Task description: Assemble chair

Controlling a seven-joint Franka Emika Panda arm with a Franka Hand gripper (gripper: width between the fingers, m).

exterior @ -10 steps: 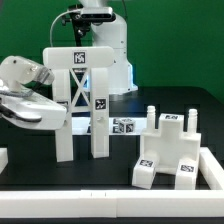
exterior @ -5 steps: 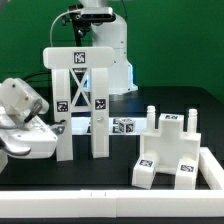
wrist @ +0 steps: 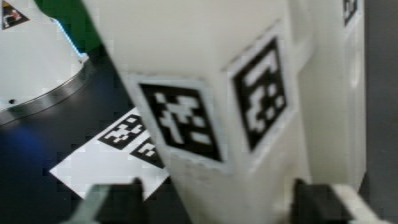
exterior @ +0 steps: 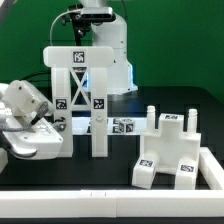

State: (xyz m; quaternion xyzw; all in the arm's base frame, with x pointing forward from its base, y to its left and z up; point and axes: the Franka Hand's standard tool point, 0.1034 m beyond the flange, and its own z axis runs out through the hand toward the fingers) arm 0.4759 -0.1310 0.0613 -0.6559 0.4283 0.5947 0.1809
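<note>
The chair's tall white back frame [exterior: 84,58] stands upright on two legs, with tags on its top bar and legs. My gripper [exterior: 60,128] reaches in from the exterior view's left and straddles the frame's left leg [exterior: 65,95]. In the wrist view that tagged leg [wrist: 222,110] fills the space between my gripper's [wrist: 222,205] two dark fingers. A dark gap shows beside one finger, so the jaws stand open around the leg. The chunky white seat piece [exterior: 170,150] with upright pegs lies to the exterior view's right.
A small tagged white part [exterior: 124,126] lies between the frame and the seat piece. Low white border rails [exterior: 212,175] edge the black table. The marker board [wrist: 111,152] lies behind the leg. The robot's white base [exterior: 112,55] stands behind the frame.
My gripper has come down and moved toward the exterior view's right, onto the frame's left leg. Its jaws have narrowed around that leg. The frame has turned slightly; the other parts have not moved.
</note>
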